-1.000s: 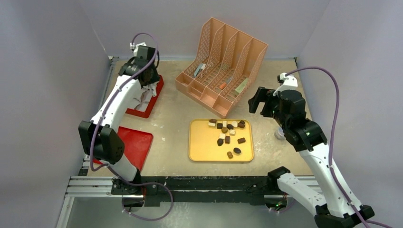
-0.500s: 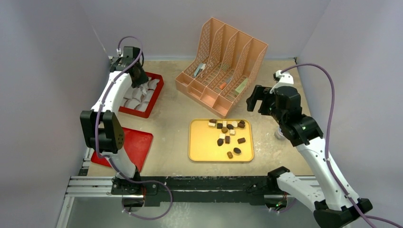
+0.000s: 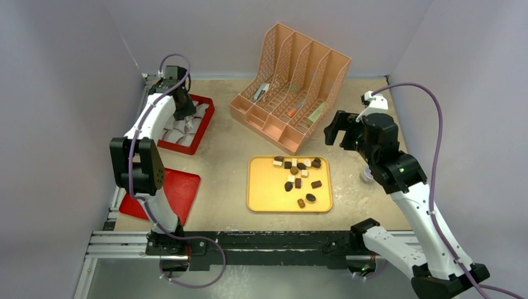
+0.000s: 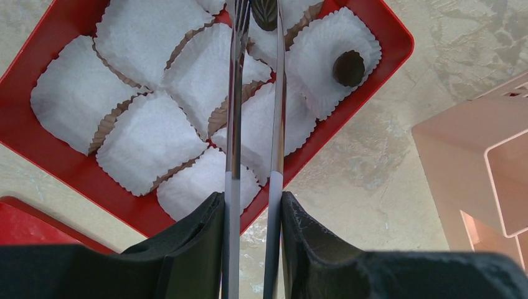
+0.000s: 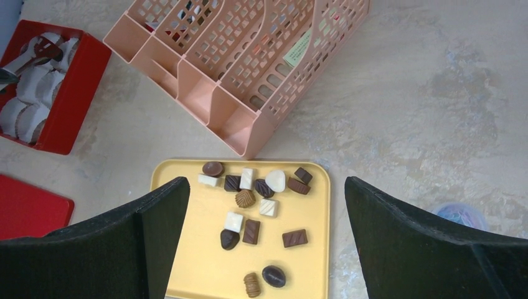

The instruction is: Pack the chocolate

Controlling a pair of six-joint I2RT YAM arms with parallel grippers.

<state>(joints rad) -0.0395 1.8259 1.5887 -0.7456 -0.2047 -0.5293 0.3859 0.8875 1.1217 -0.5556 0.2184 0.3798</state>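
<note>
Several dark, caramel and cream chocolates (image 3: 297, 174) lie on a yellow tray (image 3: 264, 196), also in the right wrist view (image 5: 252, 205). My left gripper (image 3: 182, 111) is shut on metal tongs (image 4: 274, 124) over the red box (image 3: 203, 128) of white cup liners (image 4: 146, 146). The tong tips pinch a dark chocolate (image 4: 265, 12) at the frame's top edge. Another dark chocolate (image 4: 348, 67) sits in a liner at the box's corner. My right gripper (image 3: 334, 129) is open and empty, high above the tray (image 5: 187, 261).
A pink file organizer (image 3: 292, 81) stands behind the tray, also in the right wrist view (image 5: 249, 56). A flat red lid (image 3: 180, 187) lies at the near left. A small round clear object (image 3: 367, 176) sits right of the tray.
My left arm has come down, carrying the tongs lower over the red box's far part. My right arm has barely shifted.
</note>
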